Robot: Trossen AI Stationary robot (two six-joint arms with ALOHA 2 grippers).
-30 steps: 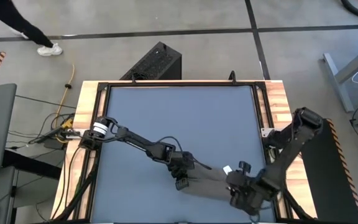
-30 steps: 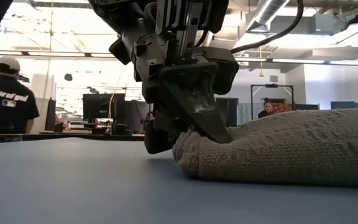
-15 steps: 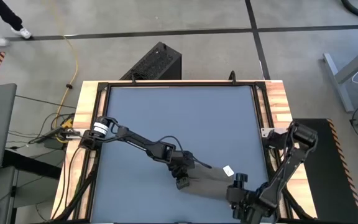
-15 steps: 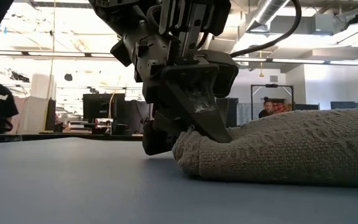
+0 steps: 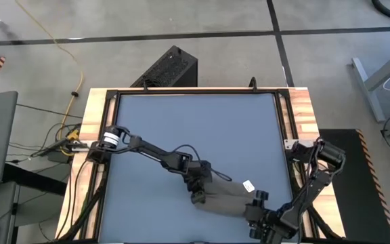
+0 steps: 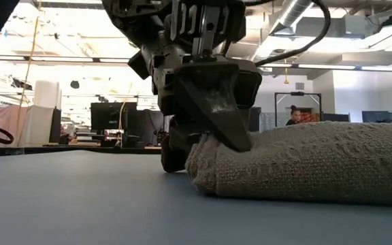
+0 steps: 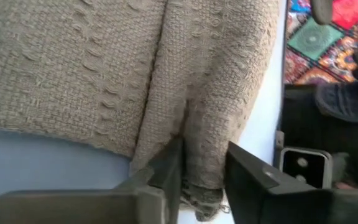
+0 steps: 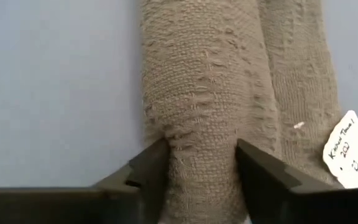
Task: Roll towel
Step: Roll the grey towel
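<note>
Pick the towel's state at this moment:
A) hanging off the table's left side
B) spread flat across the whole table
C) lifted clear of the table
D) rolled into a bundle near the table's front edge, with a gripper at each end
D: the towel lies rolled on the table, with the left gripper at one end and the right gripper at the other.

The left gripper (image 5: 197,192) reaches low across the table, its fingers (image 7: 166,171) pinching a fold of the towel (image 5: 225,198). The right gripper (image 8: 201,163) straddles the roll's other end, fingers (image 8: 148,165) spread wide against its sides.
</note>
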